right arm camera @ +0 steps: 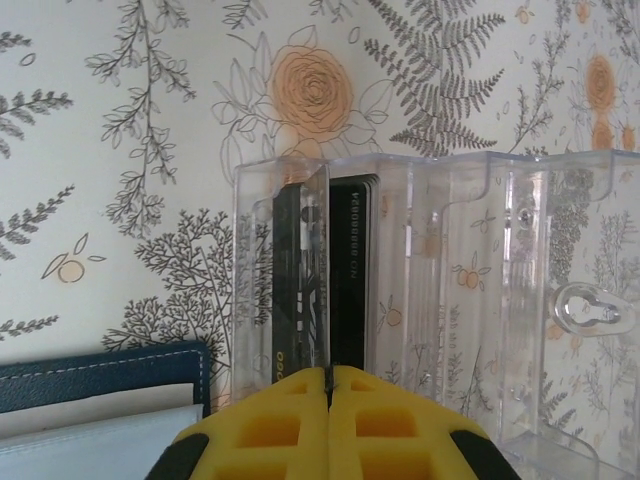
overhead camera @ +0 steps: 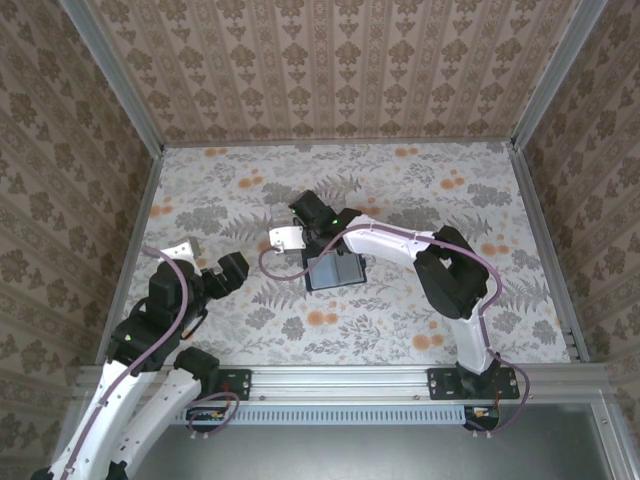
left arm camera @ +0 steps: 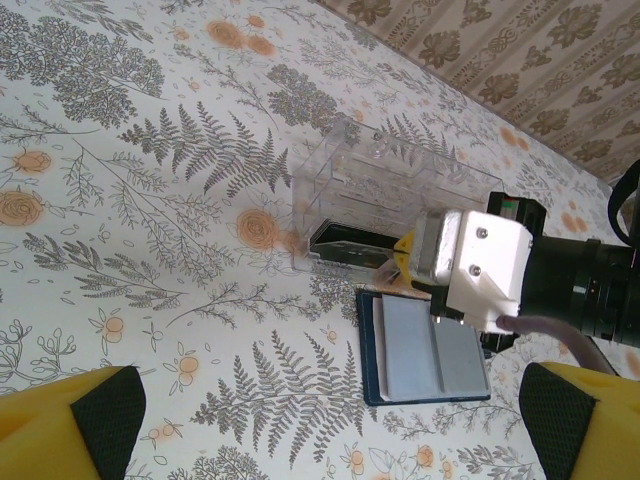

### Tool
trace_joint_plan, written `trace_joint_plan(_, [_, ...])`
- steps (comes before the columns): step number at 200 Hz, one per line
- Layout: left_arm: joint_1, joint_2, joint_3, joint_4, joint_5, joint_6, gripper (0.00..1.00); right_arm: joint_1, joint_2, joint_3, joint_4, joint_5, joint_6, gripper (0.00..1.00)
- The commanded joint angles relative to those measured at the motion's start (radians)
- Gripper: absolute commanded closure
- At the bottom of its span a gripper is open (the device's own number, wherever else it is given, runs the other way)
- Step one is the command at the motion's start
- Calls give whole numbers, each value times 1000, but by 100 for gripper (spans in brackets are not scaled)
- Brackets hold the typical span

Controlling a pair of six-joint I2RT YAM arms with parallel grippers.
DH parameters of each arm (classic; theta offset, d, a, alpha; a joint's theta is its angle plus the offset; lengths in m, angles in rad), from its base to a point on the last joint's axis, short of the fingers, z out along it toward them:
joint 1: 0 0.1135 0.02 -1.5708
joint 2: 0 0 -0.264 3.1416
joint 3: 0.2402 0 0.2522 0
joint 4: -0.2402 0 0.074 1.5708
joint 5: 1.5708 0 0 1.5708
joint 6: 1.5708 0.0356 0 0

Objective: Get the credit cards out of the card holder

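- right tool [right arm camera: 329, 405]: yellow fingers pressed fully together, tips at the open edge of the clear plastic box [right arm camera: 480, 260]
- credit cards [right arm camera: 350, 270]: two dark ones stand on edge in the slots at the box's 9 o'clock end in the right wrist view; one carries pale numbers, the other gold lettering
- nearer dark card sits right at the closed fingertips; cannot tell whether it is pinched or just touched
- card holder [overhead camera: 335, 271]: lies open and flat on the counter [overhead camera: 420, 190] near the middle, pale blue-grey inside facing up, navy rim around it
- in the top view the holder is at about 5 o'clock of the right tool, just beside it
- in the left wrist view the box sits at 11 o'clock of the holder, close to it; the right arm's white wrist block overhangs the holder's far edge
- left tool [left arm camera: 330, 428]: spread wide with nothing between the fingers, above bare floral counter
- left tool sits at 9 o'clock of the holder in the top view, well apart from it
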Motion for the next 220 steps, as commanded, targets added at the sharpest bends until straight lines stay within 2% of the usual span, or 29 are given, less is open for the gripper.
trace_joint_plan(1, [11,-9,10,-19,-7,24,0,-8,33,51,-30,8,48,100])
trace_joint_plan(42, [14,-8,6,-10,0,27,0,-12,58,67,-36,15,59,100])
trace_joint_plan(62, [16,-9,3,-9,3,28,0,-13,63,68,-32,25,65,82])
trace_joint_plan(69, [16,-8,4,-8,6,28,0,-13,66,67,-30,27,67,79])
trace_joint_plan(220, [21,-2,-12,18,65,33,0,-17,35,66,32,82,152,79])
